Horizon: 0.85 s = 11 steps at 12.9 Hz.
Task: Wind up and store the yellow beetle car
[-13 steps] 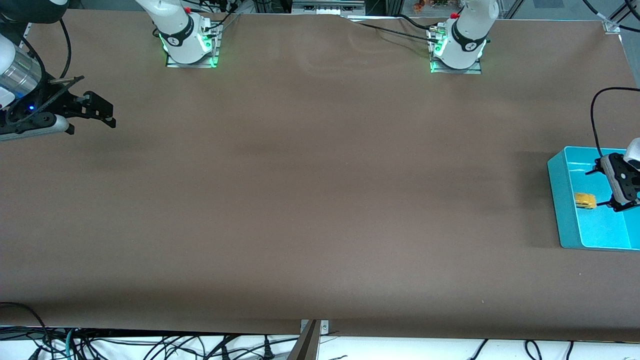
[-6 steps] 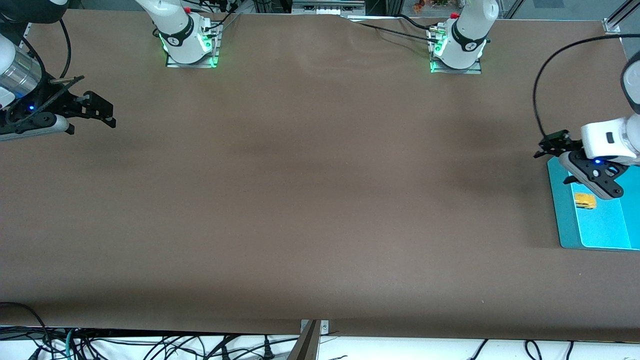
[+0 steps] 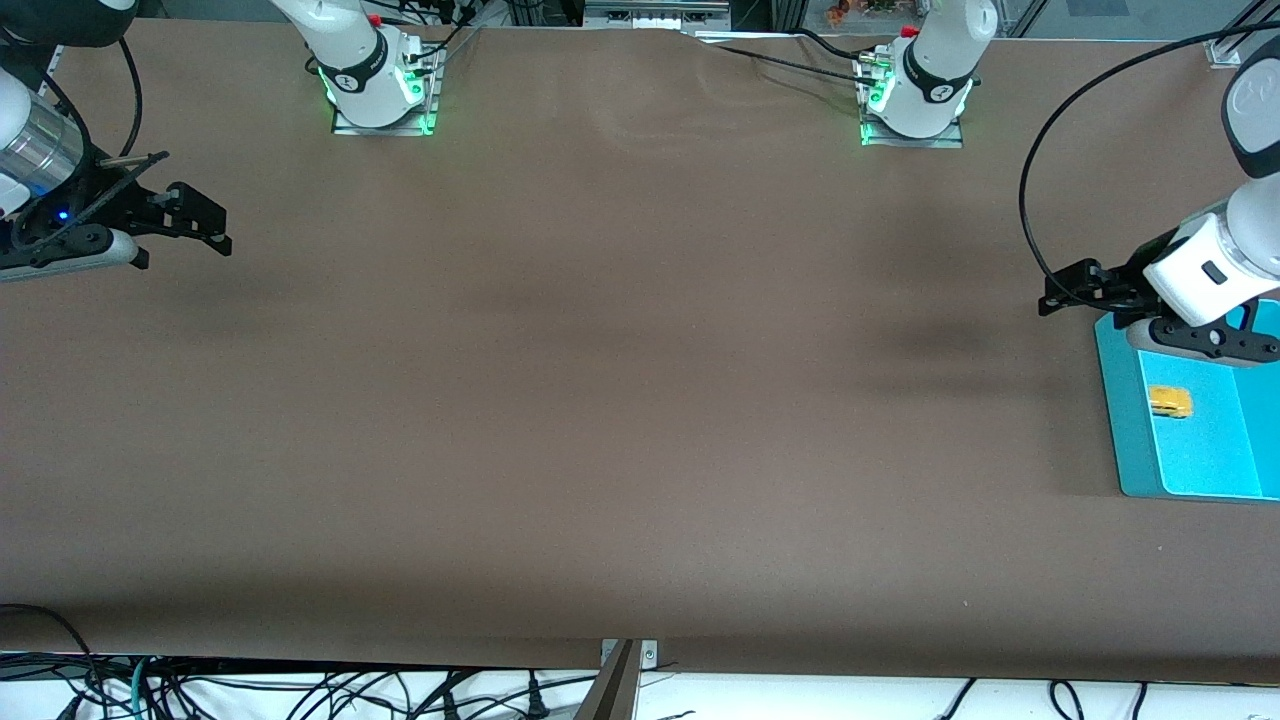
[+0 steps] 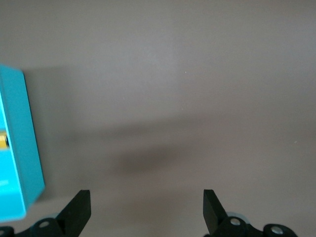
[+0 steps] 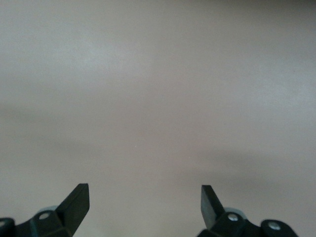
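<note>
The yellow beetle car (image 3: 1169, 401) lies in the teal tray (image 3: 1122, 430) at the left arm's end of the table. A yellow sliver of the car (image 4: 3, 139) shows in the left wrist view, past the tray's wall (image 4: 22, 148). My left gripper (image 3: 1058, 290) is open and empty, raised over the tray's corner and pointing almost straight down at the table; in its wrist view (image 4: 146, 207) only bare table lies between the fingers. My right gripper (image 3: 190, 240) is open and empty and waits at the right arm's end of the table; its wrist view (image 5: 144, 205) shows bare table.
The brown table top (image 3: 620, 380) spreads between the two arms. A black cable (image 3: 1040, 160) loops from the left arm above the table. The arm bases (image 3: 380, 90) stand along the table's edge farthest from the front camera.
My left gripper has lifted out of the tray and swung off the car toward the table's middle. The car stays in the tray. The right arm has not moved.
</note>
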Available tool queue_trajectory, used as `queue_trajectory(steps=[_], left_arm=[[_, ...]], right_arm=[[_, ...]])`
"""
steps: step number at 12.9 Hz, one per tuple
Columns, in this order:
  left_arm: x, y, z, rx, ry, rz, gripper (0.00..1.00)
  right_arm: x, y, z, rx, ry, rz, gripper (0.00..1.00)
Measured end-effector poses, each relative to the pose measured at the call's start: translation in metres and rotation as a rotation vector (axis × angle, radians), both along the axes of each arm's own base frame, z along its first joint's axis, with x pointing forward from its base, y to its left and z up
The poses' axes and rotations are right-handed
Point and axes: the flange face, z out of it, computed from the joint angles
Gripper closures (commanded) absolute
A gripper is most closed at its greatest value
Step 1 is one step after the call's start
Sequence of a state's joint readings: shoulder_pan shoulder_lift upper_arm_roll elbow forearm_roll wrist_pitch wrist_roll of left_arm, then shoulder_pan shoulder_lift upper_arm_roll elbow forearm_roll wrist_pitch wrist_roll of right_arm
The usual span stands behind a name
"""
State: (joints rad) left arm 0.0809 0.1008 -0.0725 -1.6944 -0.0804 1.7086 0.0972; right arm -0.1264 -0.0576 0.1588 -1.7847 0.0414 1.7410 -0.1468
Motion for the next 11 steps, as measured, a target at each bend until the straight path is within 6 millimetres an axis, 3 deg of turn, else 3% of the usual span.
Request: queue_trajectory(steps=[3,11], left_arm=[[-0.0064,-0.0146,0.0125,0.006,0.008,0.021,0.00],[-0.0063,-0.0135,0.0100,0.006,0.018,0.023,0.00]], right_arm=[[0.0000,0.0000,0.0000,0.000,0.000,0.000,0.00],[0.0000,0.0000,0.0000,0.000,0.000,0.006,0.00]])
